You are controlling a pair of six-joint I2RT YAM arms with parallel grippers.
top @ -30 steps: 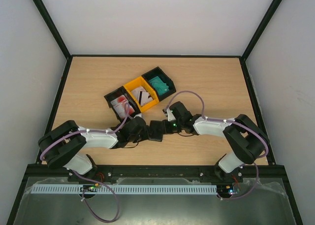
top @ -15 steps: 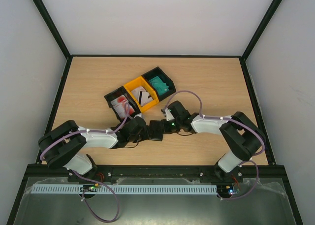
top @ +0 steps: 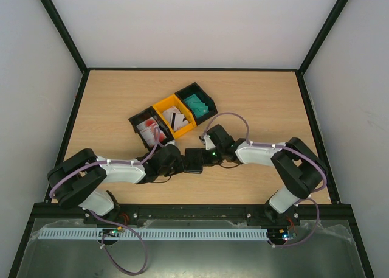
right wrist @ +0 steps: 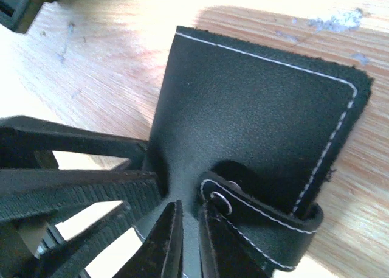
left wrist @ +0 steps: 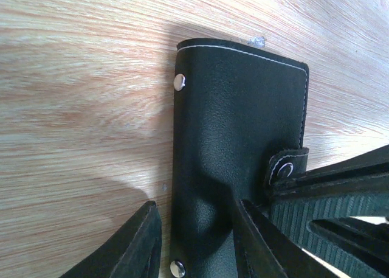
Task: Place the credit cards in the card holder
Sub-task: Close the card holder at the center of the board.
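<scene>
Two arms reach in from the near edge of the table (top: 261,95), elbows pushed outward. The left arm (top: 121,170) and right arm (top: 261,154) lay their forearms low and point inward, so the wrists meet nose to nose a little left of the middle.

Between them the card holder (top: 193,160) lies flat on the wood, folded shut, its closure tab (right wrist: 261,220) wrapped over one edge. The left gripper (left wrist: 193,206) stands partly spread over the holder's riveted side. One finger sits beside that edge with a sliver of wood showing between, and the other lies over the black face. Whether either presses down, I cannot tell. The right gripper (right wrist: 189,208) has its fingers pressed almost together, with a thin slit between them and the tips just beside the tab's snap. Whether they nip anything is not visible.

From above, both grippers blur into the black holder. Each wrist view cuts off the holder's near end.

Beyond, three bins sit in a touching diagonal row:
- The nearer black bin (top: 140,114) holds red-and-white credit cards (top: 149,129).
- The yellow bin (top: 164,101) holds white credit cards (top: 176,118) with a dark stripe.
- The farther black bin (top: 205,94) holds teal credit cards (top: 196,103).

The cards are too small to count.
</scene>
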